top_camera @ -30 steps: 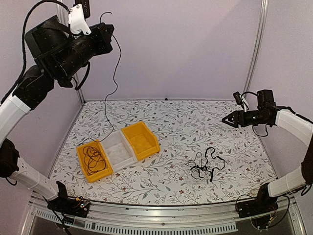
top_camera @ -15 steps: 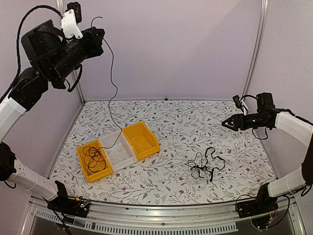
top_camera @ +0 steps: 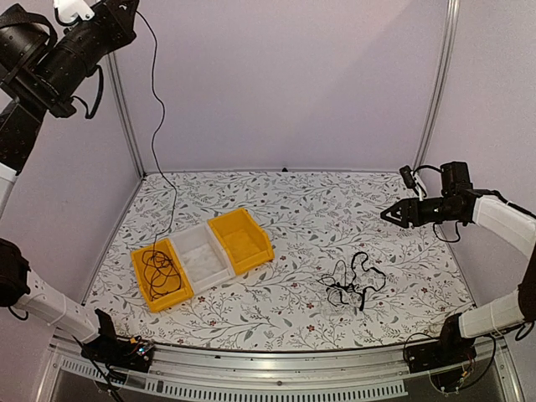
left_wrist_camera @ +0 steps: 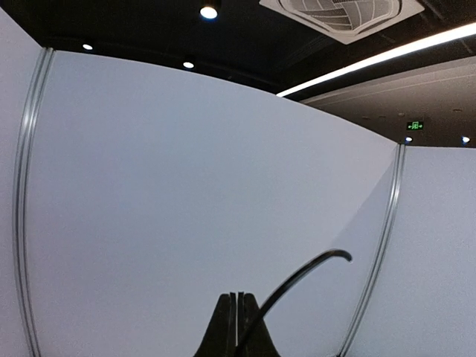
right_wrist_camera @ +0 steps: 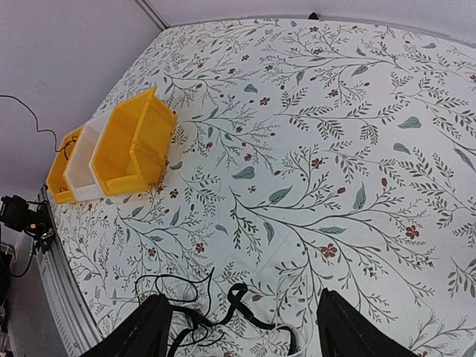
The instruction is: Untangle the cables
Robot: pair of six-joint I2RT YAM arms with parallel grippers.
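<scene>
Left gripper is raised high at the top left, fingers pressed together and pinching a black cable. The cable hangs down in a long line to a coil in the left yellow bin. In the left wrist view a short end of the cable curls up from the shut tips. The step looks like sorting one freed cable into that bin. To do it well, hold the pinch firm, stay over the bin and lower slowly so the slack piles inside and doesn't drape over the rim. A clear bin and the right yellow bin sit touching in the same row. The tangle of cables lies on the table, right of centre. Right gripper hovers well apart from the tangle, fingers spread, holding nothing. It should probably take one outer loop, not the knot. No brand or label is readable, and the green sign is too small to read.
</scene>
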